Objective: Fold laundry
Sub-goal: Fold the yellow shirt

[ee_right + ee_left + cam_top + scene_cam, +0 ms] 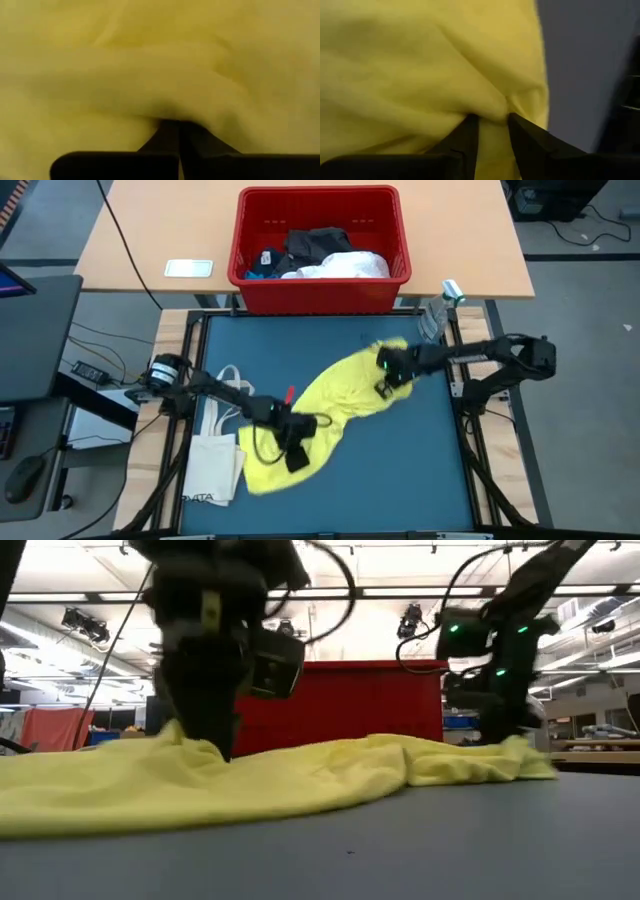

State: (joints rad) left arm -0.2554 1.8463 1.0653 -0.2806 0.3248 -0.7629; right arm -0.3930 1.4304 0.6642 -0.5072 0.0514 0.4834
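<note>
Spanning the dark blue worktop diagonally: yellow garment, crumpled, from near-left toward far-right. Cream tote bag flat at worktop's left edge, just beside garment's near end. Red bin on wooden table beyond far edge, w/ white garment and dark pieces inside. Small pale flat object on wood, left of bin. Clear bottle by far-right corner. Low view: big room behind, ceiling lights, benches.

Left hand at garment's near-left end, fingers partly closed, pinching a yellow fold between tips. Right hand on far-right part, fingers clenched tight on cloth, fabric bunched at tips per wrist view.

Left arm reaching in low from left edge, hand pointing down into cloth. Right arm stretched in from right edge, elbow out past worktop, wrist bent down.
</note>
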